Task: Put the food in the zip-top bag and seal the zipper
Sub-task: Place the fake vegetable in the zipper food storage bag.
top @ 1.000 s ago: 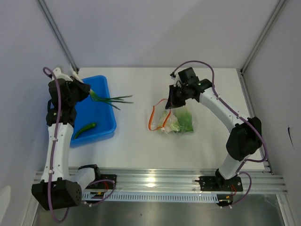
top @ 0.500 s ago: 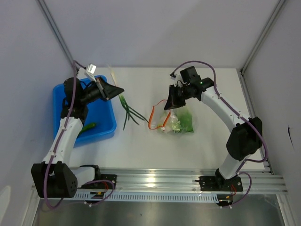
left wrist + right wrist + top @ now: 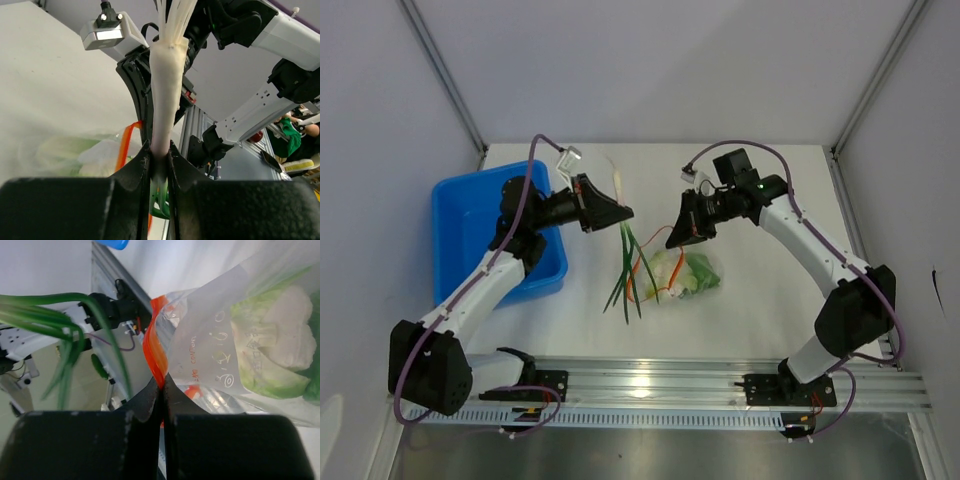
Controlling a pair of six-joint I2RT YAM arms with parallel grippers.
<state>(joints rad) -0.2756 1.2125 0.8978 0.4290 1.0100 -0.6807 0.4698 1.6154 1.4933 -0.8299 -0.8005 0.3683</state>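
Only the clear bag (image 3: pixel 215 340) carries any print. At the centre of the right wrist view, an upright line of small orange-red capitals runs to the left of a column of larger outlined rounded characters. Both are too faint and skewed to read with certainty.

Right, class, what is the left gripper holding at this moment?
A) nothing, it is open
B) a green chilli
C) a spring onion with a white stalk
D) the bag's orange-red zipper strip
C: the left gripper is shut on the spring onion, clamping its white stalk, while the zipper is pinched by the right gripper.
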